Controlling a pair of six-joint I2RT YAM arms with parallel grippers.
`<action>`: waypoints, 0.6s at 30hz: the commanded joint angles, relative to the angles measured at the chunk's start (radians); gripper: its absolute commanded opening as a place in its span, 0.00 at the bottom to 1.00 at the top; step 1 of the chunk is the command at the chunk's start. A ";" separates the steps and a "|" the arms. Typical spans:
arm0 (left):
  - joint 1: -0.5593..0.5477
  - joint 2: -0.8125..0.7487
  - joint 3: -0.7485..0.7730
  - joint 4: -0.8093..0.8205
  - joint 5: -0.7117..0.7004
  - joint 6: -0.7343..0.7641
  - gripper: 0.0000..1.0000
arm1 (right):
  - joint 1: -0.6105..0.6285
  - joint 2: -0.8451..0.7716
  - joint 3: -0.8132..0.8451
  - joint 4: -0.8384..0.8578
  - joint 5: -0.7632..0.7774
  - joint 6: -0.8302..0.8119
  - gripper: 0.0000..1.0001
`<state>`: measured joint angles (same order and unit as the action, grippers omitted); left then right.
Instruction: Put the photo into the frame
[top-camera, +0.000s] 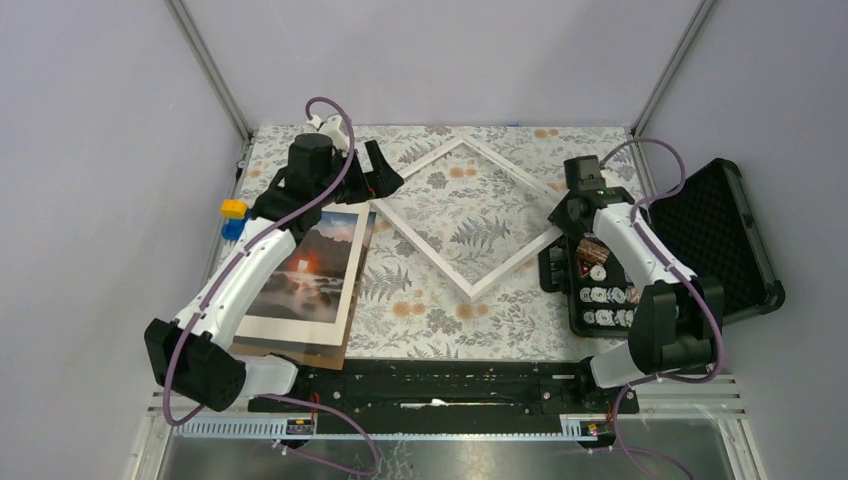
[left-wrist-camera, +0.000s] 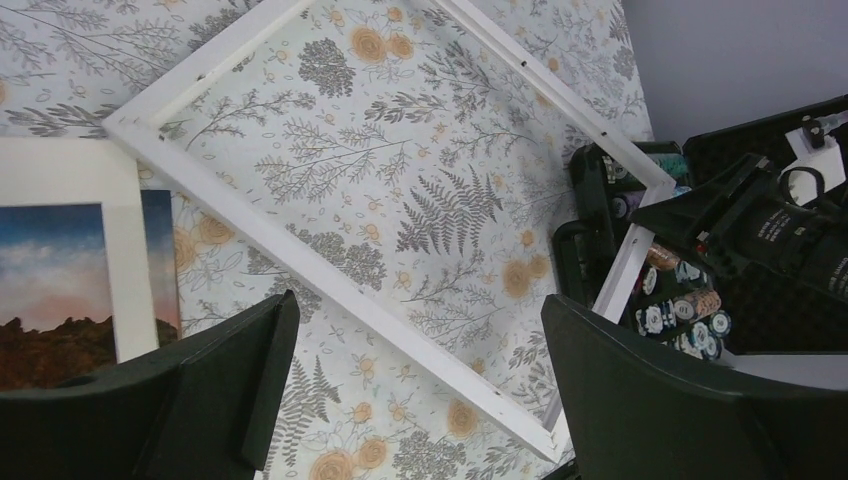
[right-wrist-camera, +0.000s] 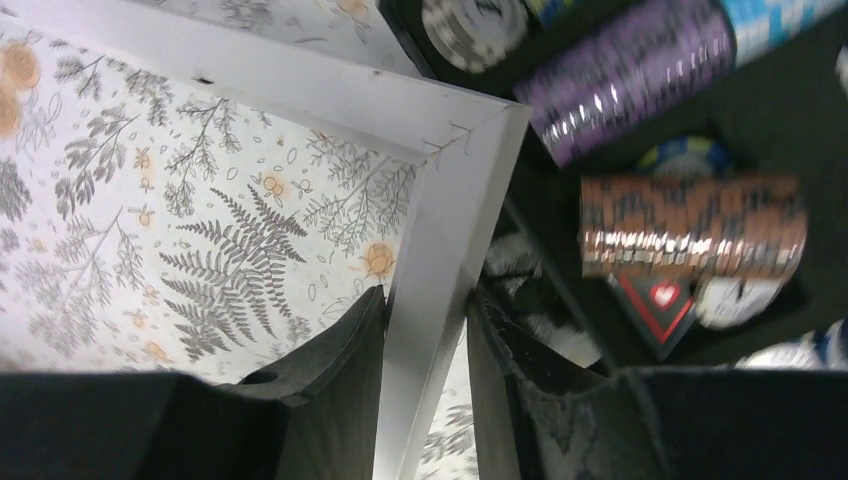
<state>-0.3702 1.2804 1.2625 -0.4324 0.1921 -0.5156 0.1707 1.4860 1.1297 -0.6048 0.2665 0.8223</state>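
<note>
Your right arm's stretched forward, right end effector (right-wrist-camera: 425, 310) clamped on the frame (right-wrist-camera: 440, 215) at its right corner; left end effector (left-wrist-camera: 418, 310) hangs spread wide, upper left.

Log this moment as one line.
right gripper: closed on thin white rectangular picture frame, right corner | left gripper: open, empty | dark landscape paper photo: lying outside frame

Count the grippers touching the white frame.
1: the right gripper grips the frame near its right corner. The left gripper hangs open over the frame, clear of it.
</note>
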 joint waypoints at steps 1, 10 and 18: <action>0.003 0.048 0.055 0.036 0.057 -0.049 0.99 | -0.049 -0.040 0.060 0.201 -0.173 -0.445 0.00; 0.161 0.236 -0.002 0.123 0.087 -0.126 0.99 | -0.114 0.249 0.329 0.182 -0.214 -0.918 0.00; 0.196 0.557 0.216 0.125 0.092 -0.083 0.99 | -0.203 0.356 0.418 0.199 -0.298 -0.935 0.00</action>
<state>-0.1722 1.7309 1.3518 -0.3653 0.2626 -0.6186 0.0051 1.8313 1.4849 -0.4046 0.0200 0.0303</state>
